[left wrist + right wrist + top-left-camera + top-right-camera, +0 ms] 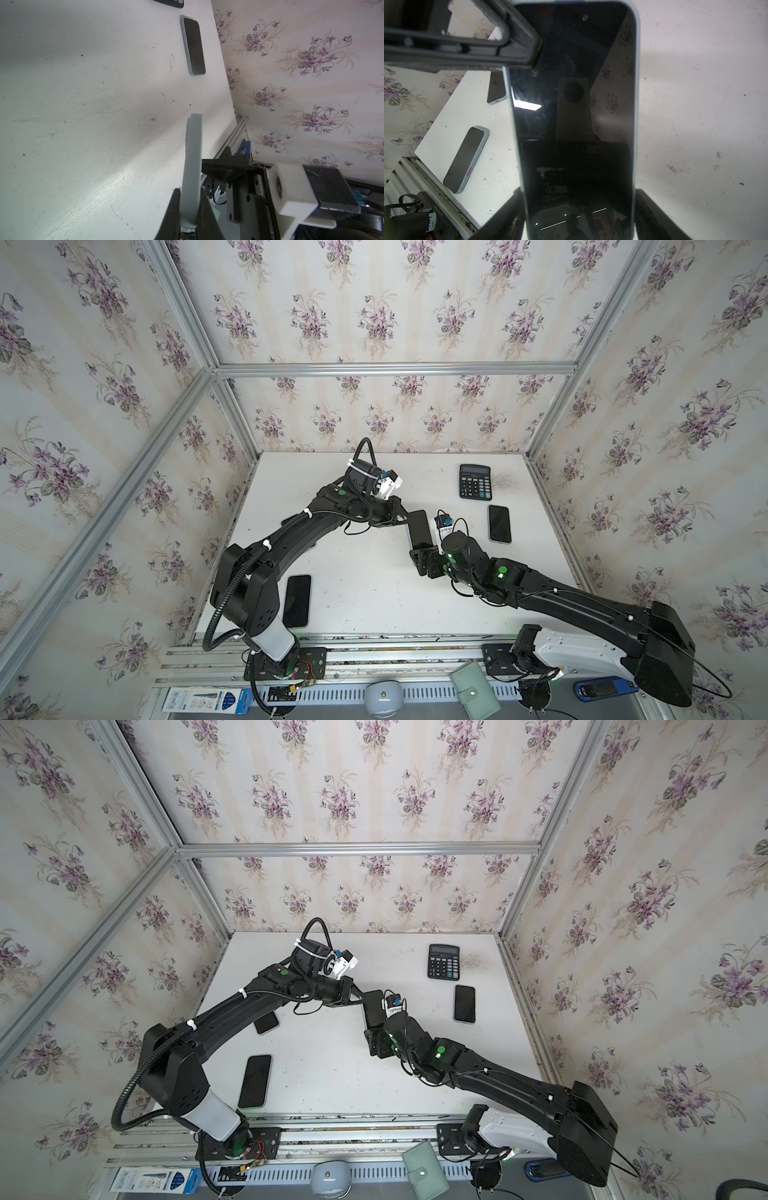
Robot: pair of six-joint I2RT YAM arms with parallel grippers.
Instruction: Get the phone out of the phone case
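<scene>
Pinching phone case (193,145) edge, left hand (189,191) fully closed

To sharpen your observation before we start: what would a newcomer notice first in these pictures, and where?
Both arms meet near the middle of the table, sharing one cased phone: the left gripper is clamped on its far corner, the right gripper on its near end. A calculator sits at the far right, a spare phone just in front of it, a second spare phone by the left arm's base.
</scene>
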